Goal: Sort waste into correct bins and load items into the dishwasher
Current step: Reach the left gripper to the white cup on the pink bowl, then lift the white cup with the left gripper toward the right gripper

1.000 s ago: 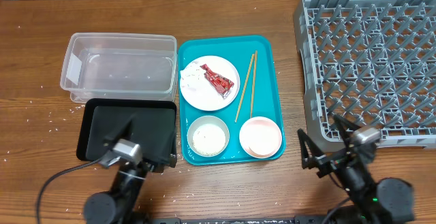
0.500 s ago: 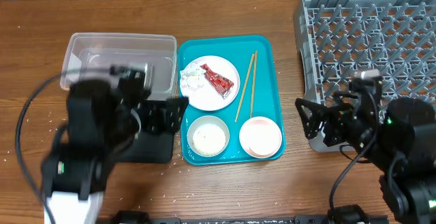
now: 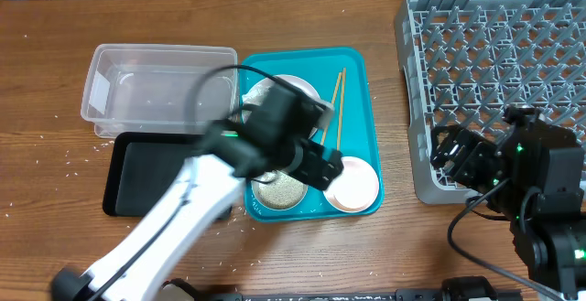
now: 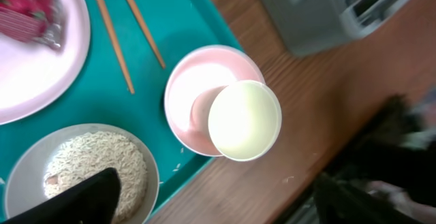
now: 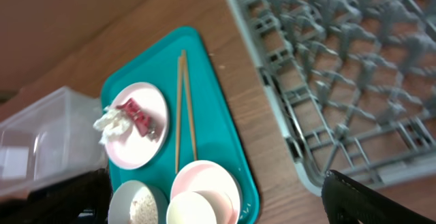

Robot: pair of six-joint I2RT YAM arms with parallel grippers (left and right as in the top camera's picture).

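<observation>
My left gripper [image 3: 320,164] [image 4: 231,197] hangs open and empty over the teal tray, above the rice bowl [image 4: 88,163] and the pink bowl [image 4: 184,88] that holds a small cup [image 4: 244,120]. The plate [image 5: 136,146] carries the red wrapper [image 5: 138,118] and the white tissue wad [image 5: 109,120]; in the overhead view my left arm hides most of it. Two chopsticks [image 3: 331,109] lie on the tray to the right of the plate. My right gripper [image 3: 444,155] [image 5: 225,203] is open and empty, by the front left corner of the grey rack [image 3: 504,54].
The clear tub [image 3: 156,86] stands left of the teal tray [image 3: 352,72], with the black tray [image 3: 146,168] in front of it. Loose rice grains are scattered on the table at the left. The rack fills the right side.
My left arm has swung from the table's front edge, across the black tray, to over the teal tray. My right arm has moved slightly back to the rack's front left corner.
</observation>
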